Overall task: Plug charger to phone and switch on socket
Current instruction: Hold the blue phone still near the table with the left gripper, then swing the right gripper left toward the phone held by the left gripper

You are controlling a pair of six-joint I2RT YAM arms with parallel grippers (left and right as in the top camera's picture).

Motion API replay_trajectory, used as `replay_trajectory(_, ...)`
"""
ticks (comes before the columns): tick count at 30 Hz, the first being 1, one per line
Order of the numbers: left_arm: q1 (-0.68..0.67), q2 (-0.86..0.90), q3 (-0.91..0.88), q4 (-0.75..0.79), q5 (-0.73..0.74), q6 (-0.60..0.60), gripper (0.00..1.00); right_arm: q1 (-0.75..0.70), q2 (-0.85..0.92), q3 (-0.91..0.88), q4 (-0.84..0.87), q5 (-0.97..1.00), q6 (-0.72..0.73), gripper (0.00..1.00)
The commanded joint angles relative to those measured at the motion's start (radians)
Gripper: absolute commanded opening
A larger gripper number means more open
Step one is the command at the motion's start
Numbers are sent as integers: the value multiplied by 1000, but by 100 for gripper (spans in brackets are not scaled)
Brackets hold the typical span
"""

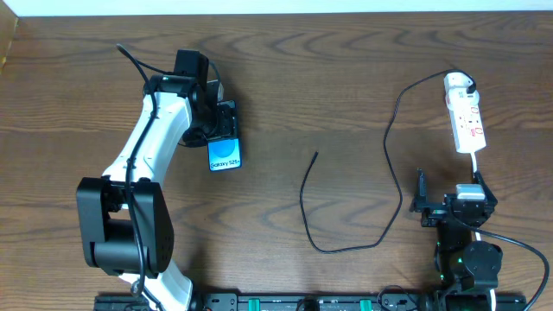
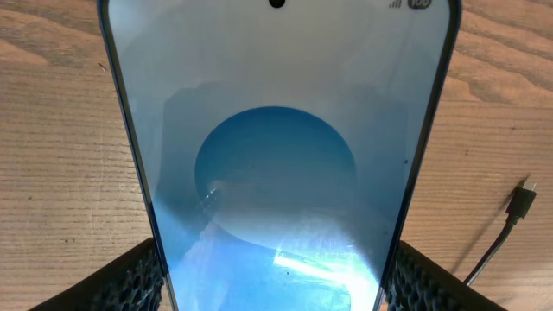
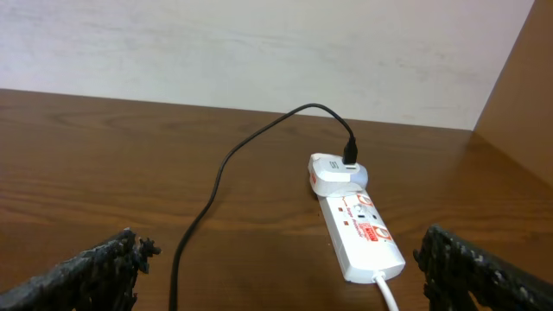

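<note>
Phone (image 2: 276, 164) clamped in half-open left end effector (image 2: 278, 278).

The phone (image 1: 225, 154) is at the worktop's (image 1: 328, 78) left, between the left gripper's (image 1: 222, 130) jaws; it may be tilted off the surface. The socket (image 1: 467, 121) lies far right. The charger (image 1: 304, 203) loops between them, plugged in at the socket's far end, its tip well apart from the phone.

Smartphone (image 1: 225, 154): black frame, lit blue screen, face up, left of centre. Power strip (image 1: 467, 121): white, red-marked, far right. Charger (image 1: 302, 197): thin black cable looped on the table (image 1: 78, 95), connector tip (image 2: 522, 200) free, white plug (image 3: 333, 171) seated at the strip's far end.
</note>
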Motion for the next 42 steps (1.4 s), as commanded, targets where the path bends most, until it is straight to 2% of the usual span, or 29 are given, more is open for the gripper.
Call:
replay_trajectory(1,2,-30,14,0,-7,10,7,-2,-5,-4,-1,-2,-13,99)
replay_trajectory(38,2,-30,14,0,-7,10,7,-2,-5,-3,3,-3,-13,99)
replay_trajectory(42,2,-30,14,0,-7,10,8,-2,-5,11,3,-3,21,99)
